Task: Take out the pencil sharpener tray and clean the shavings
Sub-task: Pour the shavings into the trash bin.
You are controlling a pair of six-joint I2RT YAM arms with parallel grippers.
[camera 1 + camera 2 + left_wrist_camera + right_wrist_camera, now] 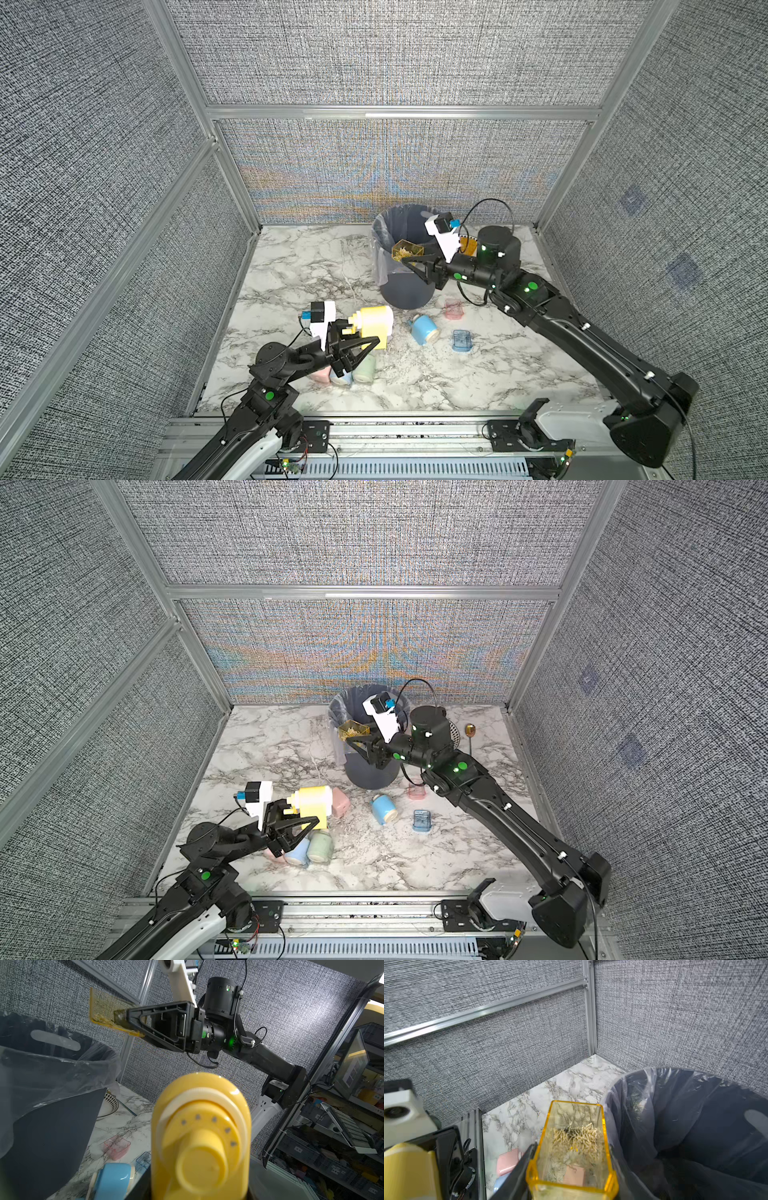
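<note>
My right gripper (409,262) (353,741) is shut on the clear yellow pencil sharpener tray (407,250) (353,730) (575,1147) (104,1009). The tray is held open side up, higher than the rim of the dark lined bin (405,286) (695,1126) and just outside it. The shavings (577,1136) lie in a pale clump on the tray's floor. My left gripper (376,341) (316,821) is shut on the yellow sharpener body (374,322) (199,1136), lifted off the table at the front left.
A blue sharpener (424,329), a blue tray (461,340) and a pink tray (454,309) lie mid-table. Pink, blue and green sharpeners (361,368) sit under my left arm, and another pink one (340,802) behind the yellow body. A spoon (470,731) lies at the back right.
</note>
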